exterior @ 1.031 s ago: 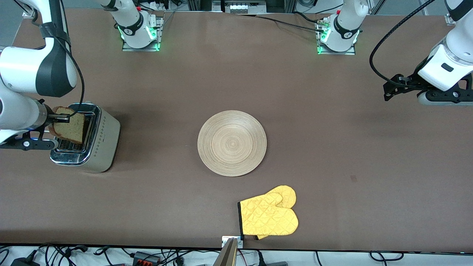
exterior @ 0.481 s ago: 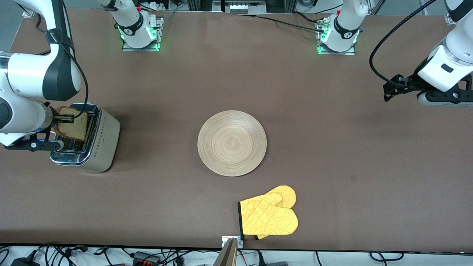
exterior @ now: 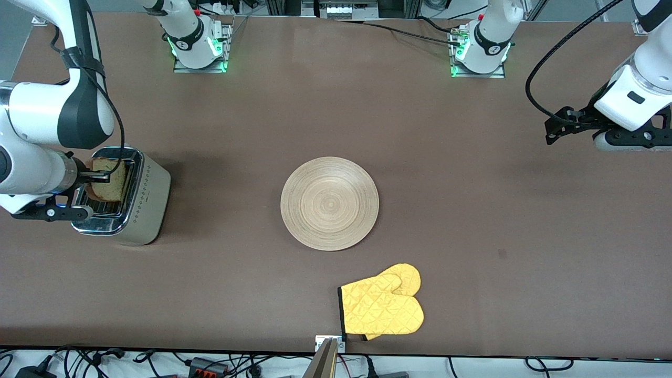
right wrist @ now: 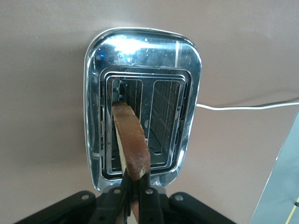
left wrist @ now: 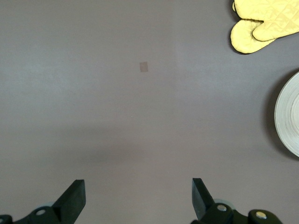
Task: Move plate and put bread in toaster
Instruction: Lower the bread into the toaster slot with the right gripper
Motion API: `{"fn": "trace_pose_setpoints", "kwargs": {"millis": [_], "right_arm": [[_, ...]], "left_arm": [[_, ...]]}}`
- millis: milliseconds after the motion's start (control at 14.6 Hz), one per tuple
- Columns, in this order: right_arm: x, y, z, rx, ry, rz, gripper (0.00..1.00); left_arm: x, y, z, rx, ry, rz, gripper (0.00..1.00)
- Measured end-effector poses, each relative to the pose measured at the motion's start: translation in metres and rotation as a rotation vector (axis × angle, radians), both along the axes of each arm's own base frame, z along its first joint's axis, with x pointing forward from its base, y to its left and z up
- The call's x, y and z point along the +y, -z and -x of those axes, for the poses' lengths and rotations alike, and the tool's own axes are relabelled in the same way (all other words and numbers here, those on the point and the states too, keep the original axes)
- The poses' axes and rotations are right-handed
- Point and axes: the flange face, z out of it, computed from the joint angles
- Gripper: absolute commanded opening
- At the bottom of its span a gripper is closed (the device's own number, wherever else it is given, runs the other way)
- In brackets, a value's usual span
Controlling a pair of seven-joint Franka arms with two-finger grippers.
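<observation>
Bread (exterior: 108, 180) is partway down into one slot of the toaster (exterior: 137, 202), with the right gripper (exterior: 100, 176) pinched on its top edge right over the chrome top. In the right wrist view you can see the slice going into one of the two slots edge-on, the other slot empty, and a good chunk of crust not yet below the rim. So my read is the toaster half is nearly done: it needs to go the rest of the way down and then get let go.

The plate (exterior: 329, 203) sits bare in the middle of the table, so it looks like the plate-moving part is already handled, though I can't say that for sure.

The left gripper (left wrist: 138, 201) is waiting over bare table at the left arm's end, fingers spread wide with nothing between them.

Count: one slice of bread, one toaster, one plate, and what looks like a pair of yellow oven mitts (exterior: 382, 305) stacked together, nearer the front camera than the plate.
</observation>
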Motion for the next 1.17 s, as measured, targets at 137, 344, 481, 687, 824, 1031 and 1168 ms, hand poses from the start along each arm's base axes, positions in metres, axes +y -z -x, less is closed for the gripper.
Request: {"fn": "trace_pose_setpoints", "kwargs": {"millis": [137,344,481,687,824,1031,1168], "right_arm": [[-0.002,-0.001,0.0,-0.003,0.005,-0.005,0.0],[-0.005,-0.002,-0.001,-0.009,0.008,-0.006,0.0],[-0.006,-0.002,-0.001,-0.009,0.01,-0.007,0.0],[-0.003,-0.005,-0.002,-0.011,0.009,-0.01,0.0],[-0.002,-0.01,-0.001,-0.008,0.011,-0.011,0.0],[-0.002,-0.023,0.001,-0.026,0.012,-0.017,0.0],[-0.002,-0.029,0.005,-0.023,0.018,-0.026,0.0]], "left_arm": [[0.0,-0.001,0.0,-0.001,0.001,0.0,1.0],[-0.003,-0.002,0.0,-0.004,0.005,0.0,1.0],[-0.003,-0.002,0.0,-0.004,0.005,0.0,1.0],[-0.003,-0.002,0.0,-0.001,0.005,0.0,1.0],[-0.003,-0.002,0.001,0.002,0.005,0.0,1.0],[-0.003,-0.002,0.001,0.003,0.005,0.0,1.0],[-0.003,-0.002,0.001,0.003,0.005,0.0,1.0]]}}
